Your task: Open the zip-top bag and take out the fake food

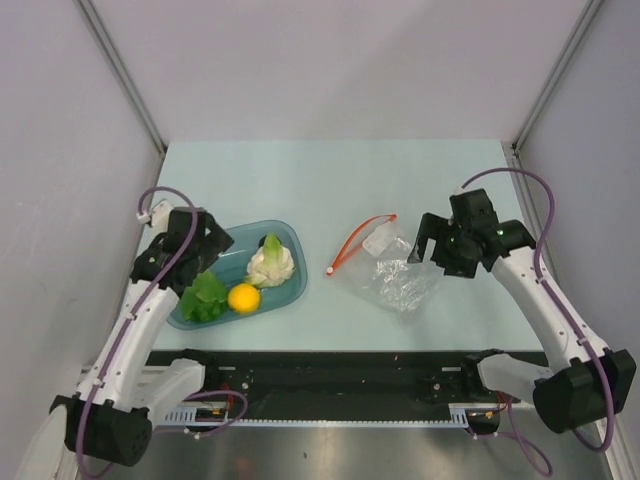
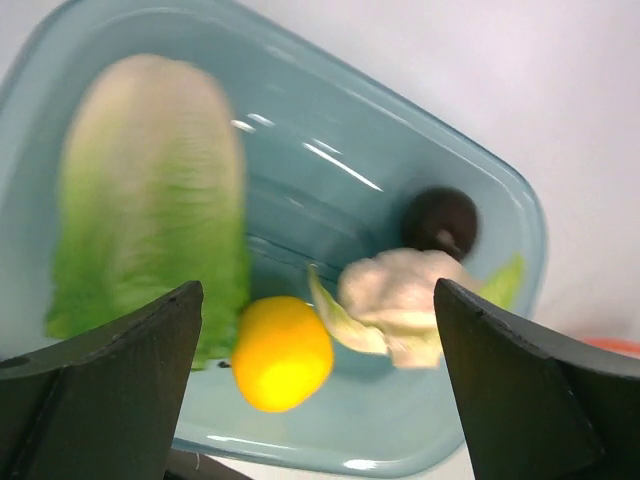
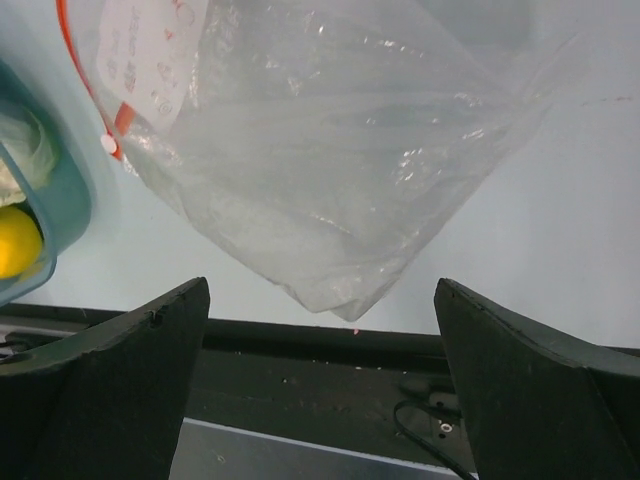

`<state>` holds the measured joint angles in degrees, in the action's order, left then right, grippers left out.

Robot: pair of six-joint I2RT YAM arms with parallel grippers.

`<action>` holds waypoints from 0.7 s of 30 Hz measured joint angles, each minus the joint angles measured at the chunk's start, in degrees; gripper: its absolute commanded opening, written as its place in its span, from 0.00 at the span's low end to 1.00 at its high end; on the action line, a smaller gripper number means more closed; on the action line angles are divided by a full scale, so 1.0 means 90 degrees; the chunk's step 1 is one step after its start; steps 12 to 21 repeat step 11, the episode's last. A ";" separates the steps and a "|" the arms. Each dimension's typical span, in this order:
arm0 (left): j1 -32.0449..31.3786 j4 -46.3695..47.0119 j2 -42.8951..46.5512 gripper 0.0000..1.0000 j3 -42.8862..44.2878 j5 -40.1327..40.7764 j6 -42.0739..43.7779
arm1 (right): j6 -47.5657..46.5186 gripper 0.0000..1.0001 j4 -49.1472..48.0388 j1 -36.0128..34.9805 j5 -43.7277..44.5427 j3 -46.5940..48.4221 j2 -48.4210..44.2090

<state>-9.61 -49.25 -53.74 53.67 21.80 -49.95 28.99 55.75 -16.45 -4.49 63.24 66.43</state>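
Zip-top bag (image 1: 395, 270): lies flat and crumpled on the table (image 1: 330, 180), directly under and just ahead of the right gripper (image 1: 432, 250). Looks empty. Its red zip strip (image 1: 360, 240) is on the side away from that gripper, toward the tray.

Right gripper: jaws wide, nothing between them, hovering over the bag without touching it as far as the wrist view shows.

Left gripper (image 1: 207, 250): jaws wide, holding nothing, poised over the teal tray (image 1: 285, 232).

Fake food, all in the tray below the left gripper:
- lettuce (image 2: 150, 190) under its left finger
- yellow fruit (image 2: 282, 352) between the fingers
- cauliflower (image 2: 400, 300) and dark piece (image 2: 441, 220) toward its right finger

Judgement: removal appears done.

Risks from here:
- Left gripper dips or swings low: a finger catches the tray rim, tips it, and the round fruit rolls out.
- Right gripper drops: the light film could cling to a finger and get dragged off the near table edge, which sits close behind it.
- Arms crossing toward centre could snag the zip strip.
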 measured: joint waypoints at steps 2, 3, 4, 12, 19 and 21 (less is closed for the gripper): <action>-0.0716 0.0243 -0.0058 1.00 0.0175 -0.0002 0.0240 | 0.0061 1.00 -0.0029 -0.0117 -0.0046 -0.0143 -0.0243; -0.1268 0.0430 -0.0075 1.00 0.0262 -0.0017 0.0338 | 0.0100 1.00 -0.0029 -0.0170 -0.0073 -0.0206 -0.0364; -0.1690 0.0590 -0.0083 1.00 0.0308 -0.0034 0.0389 | 0.0121 1.00 -0.0032 -0.0219 -0.0095 -0.0262 -0.0483; -0.4112 0.2229 -0.0143 1.00 0.0279 -0.0199 0.0508 | 0.0163 1.00 -0.0087 -0.0335 -0.0401 -0.0612 -0.1401; -0.4112 0.2229 -0.0143 1.00 0.0279 -0.0199 0.0508 | 0.0163 1.00 -0.0087 -0.0335 -0.0401 -0.0612 -0.1401; -0.4112 0.2229 -0.0143 1.00 0.0279 -0.0199 0.0508 | 0.0163 1.00 -0.0087 -0.0335 -0.0401 -0.0612 -0.1401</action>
